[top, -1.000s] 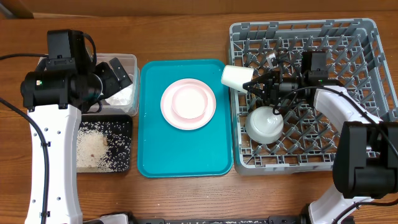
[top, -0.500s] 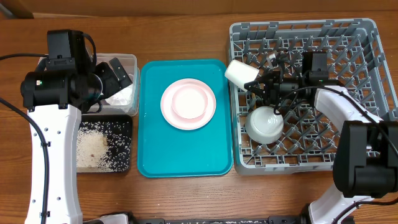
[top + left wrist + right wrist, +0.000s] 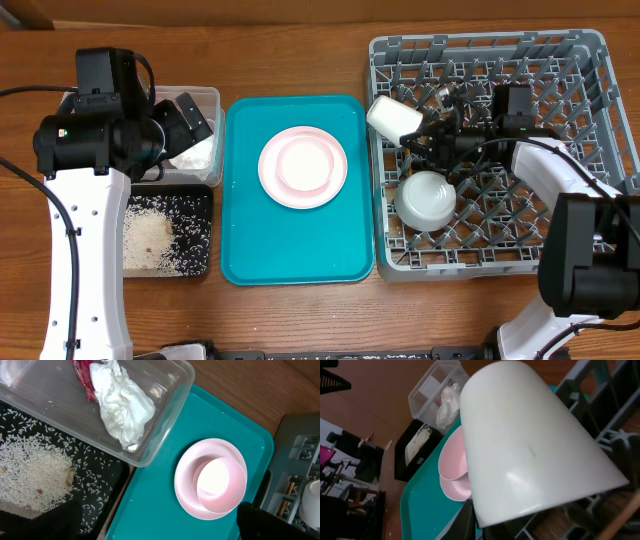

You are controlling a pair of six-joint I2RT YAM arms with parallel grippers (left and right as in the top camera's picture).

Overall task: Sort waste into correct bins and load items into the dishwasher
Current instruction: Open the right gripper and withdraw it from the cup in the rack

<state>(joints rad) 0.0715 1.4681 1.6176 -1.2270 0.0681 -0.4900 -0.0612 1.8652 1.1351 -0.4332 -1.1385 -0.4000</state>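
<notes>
The cream cup (image 3: 394, 116) is small & light, hard & smooth, so it can slip, & it may chip if it drops on the pegs. Best hold, I think, is a pinch on the rim, one finger in, one out. The round side is too slick.

The right gripper (image 3: 419, 133) is pressed tight, pinching the cup, prob. by its mouth end. The wrist view shows only the cup's side, tipped over.

The cup sticks out at 10 o'clock from the gripper, over the 10 o'clock corner of the grey rack (image 3: 600, 60). It looks not set down yet. The white bowl (image 3: 425, 198) sits upside down close by, at 6 o'clock from the gripper.

The left gripper (image 3: 186, 118) is spread wide w/ nothing in it, over the clear tub (image 3: 208, 97). The pink dishes (image 3: 302, 166) wait on the teal tray (image 3: 240, 250).
</notes>
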